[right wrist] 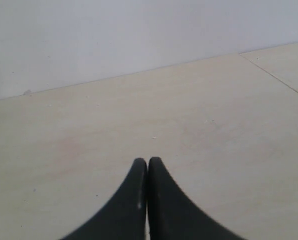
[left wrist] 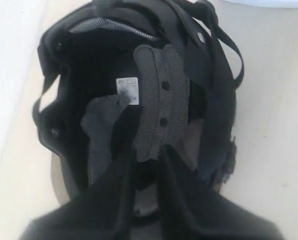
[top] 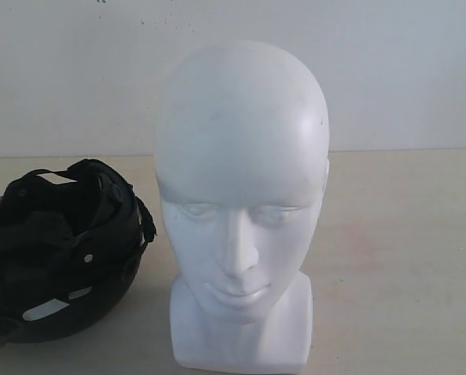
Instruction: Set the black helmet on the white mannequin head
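The black helmet (top: 61, 250) lies upside down on the table at the left, with its padded lining and straps facing up. Just to its right, the white mannequin head (top: 241, 195) stands upright on its neck base, facing the camera, and its crown is bare. In the left wrist view my left gripper (left wrist: 146, 157) reaches over the helmet (left wrist: 159, 100). Its two fingers are held apart, with a gap between them. My right gripper (right wrist: 148, 161) is shut on nothing above bare table. The exterior view shows neither gripper.
The pale table (top: 405, 258) runs back to a white wall (top: 405, 70). Bare tabletop lies to the right of the head. The helmet's left side is cut off by the frame edge.
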You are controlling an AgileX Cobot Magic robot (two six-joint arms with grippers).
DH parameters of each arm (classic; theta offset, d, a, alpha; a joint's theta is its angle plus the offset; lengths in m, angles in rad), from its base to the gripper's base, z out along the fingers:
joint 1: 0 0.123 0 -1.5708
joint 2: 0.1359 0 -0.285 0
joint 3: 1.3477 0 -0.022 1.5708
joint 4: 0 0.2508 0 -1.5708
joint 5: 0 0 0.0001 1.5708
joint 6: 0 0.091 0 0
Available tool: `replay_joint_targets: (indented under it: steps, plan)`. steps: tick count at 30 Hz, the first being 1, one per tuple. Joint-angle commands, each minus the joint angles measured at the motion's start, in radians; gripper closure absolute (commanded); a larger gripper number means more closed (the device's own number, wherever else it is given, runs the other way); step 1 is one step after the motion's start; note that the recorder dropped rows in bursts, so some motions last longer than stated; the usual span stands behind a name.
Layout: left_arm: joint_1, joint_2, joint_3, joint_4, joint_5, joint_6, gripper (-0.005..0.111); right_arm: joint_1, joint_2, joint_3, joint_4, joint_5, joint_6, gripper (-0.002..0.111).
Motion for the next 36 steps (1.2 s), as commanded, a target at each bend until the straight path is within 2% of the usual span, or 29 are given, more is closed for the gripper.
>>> replay_joint_targets:
  steps: [1,4,7,12,15,19,21,22,30,36]
  plan:
    - [-0.003,-0.021,-0.011,0.001,0.119,-0.119,0.102,0.003,-0.005,0.000,-0.006,-0.008,0.000,0.108]
    - [-0.003,-0.046,-0.013,-0.002,0.153,-0.119,0.102,0.003,-0.005,0.000,-0.006,-0.008,0.000,0.108]
    - [-0.003,-0.077,-0.013,0.061,0.139,-0.119,0.102,0.003,-0.005,0.000,-0.006,-0.008,0.000,0.108]
    - [-0.003,-0.082,-0.013,0.013,0.156,-0.112,0.099,0.003,-0.005,0.000,-0.006,-0.008,0.000,0.108]
    - [-0.003,-0.082,-0.013,-0.035,0.160,-0.112,0.078,0.003,-0.005,0.000,-0.006,-0.008,0.000,0.108]
    - [-0.003,-0.082,-0.011,-0.001,0.189,-0.112,0.038,0.003,-0.005,0.000,-0.006,-0.008,0.000,0.108]
    - [-0.003,-0.082,0.003,0.012,0.185,-0.112,0.026,0.003,-0.005,0.000,-0.006,-0.008,0.000,0.108]
    - [-0.003,-0.082,0.016,0.012,0.172,-0.112,0.023,0.003,-0.005,0.000,-0.006,-0.008,0.000,0.108]
    - [-0.003,-0.134,0.138,0.004,0.116,-0.117,0.023,0.003,-0.005,0.000,-0.006,-0.008,0.000,0.108]
    - [-0.003,-0.150,0.215,0.004,-0.015,-0.117,0.023,0.003,-0.005,0.000,-0.006,-0.008,0.000,0.108]
